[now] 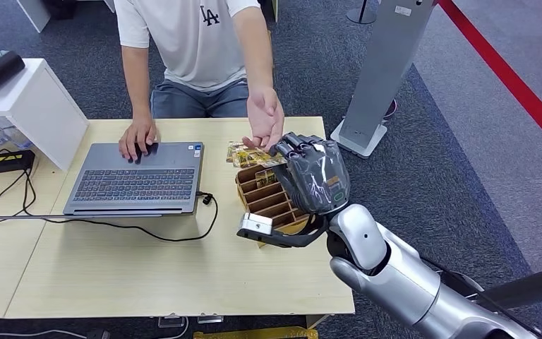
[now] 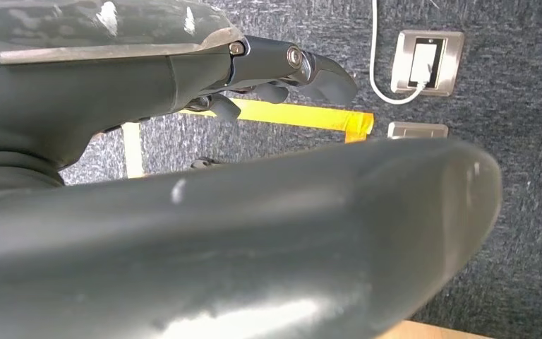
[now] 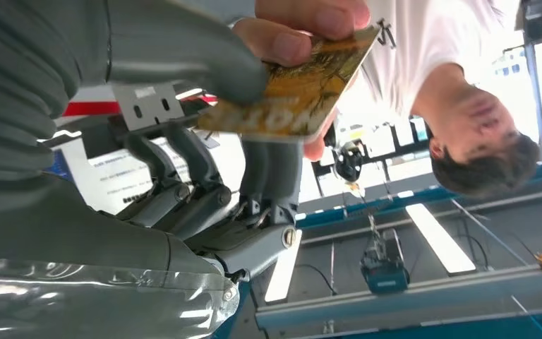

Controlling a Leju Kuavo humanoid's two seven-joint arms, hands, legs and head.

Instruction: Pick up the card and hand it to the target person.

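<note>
Raised right hand point(image 1: 315, 173) pinches a golden printed card point(image 3: 303, 88) between thumb and fingers; a person's hand point(image 1: 265, 120) grips its far end.

Office, laptop point(image 1: 137, 180) on desk point(image 1: 162, 275), carpet point(image 1: 452, 176)

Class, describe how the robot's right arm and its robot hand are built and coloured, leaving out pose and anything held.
The right arm is made of rounded, glossy silver segments with dark joints between them. The right robot hand is dark grey, its back under a shiny clear plastic cover bearing a small orange-and-green marking. Its fingers are dark, jointed metal links; the thumb is thick and grey.
</note>
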